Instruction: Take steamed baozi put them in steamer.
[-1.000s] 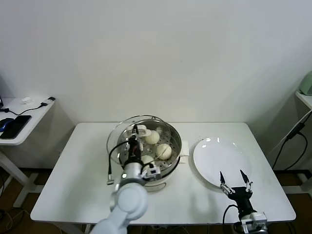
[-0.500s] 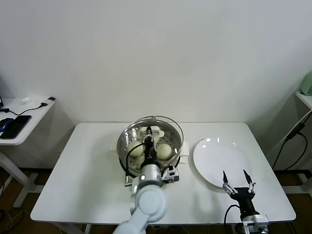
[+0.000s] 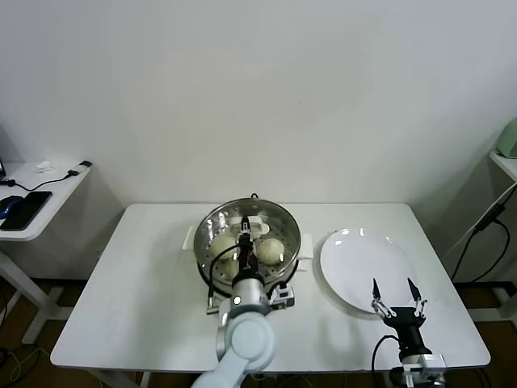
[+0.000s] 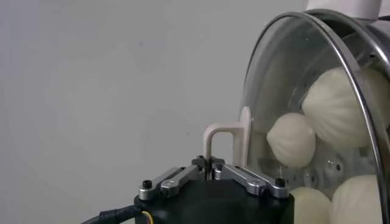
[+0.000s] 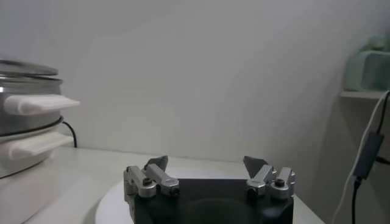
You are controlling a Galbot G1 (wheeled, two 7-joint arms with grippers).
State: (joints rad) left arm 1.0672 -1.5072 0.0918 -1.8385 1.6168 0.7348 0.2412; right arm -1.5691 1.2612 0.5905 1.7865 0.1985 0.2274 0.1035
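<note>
The pleated cream-white steamed baozi (image 3: 271, 249) lie inside the round shiny steel steamer (image 3: 247, 252), on its perforated tray; the head view shows two domed buns clearly and parts of others behind the arm, while the left wrist view shows four pale domes (image 4: 292, 139) through glass. The steamer stands near the middle of the white rectangular table (image 3: 129, 291), on a cream-white base with side handles (image 5: 38, 104).

A round glass lid with a steel rim (image 4: 359, 109) is held over the pot's mouth, and the left gripper (image 3: 245, 228) is directly above it, fingers clenched on the lid's white loop handle (image 4: 220, 143). The left arm reaches in from the near edge and covers the front of the pot.

Just beside the steamer on the robot's right lies a flat white round plate (image 3: 363, 271). The right gripper (image 3: 396, 299) hovers over the plate's near edge, fingers spread wide and holding nothing.

A small white side table (image 3: 40, 202) stands well apart on the left, carrying dark devices and a cable.
</note>
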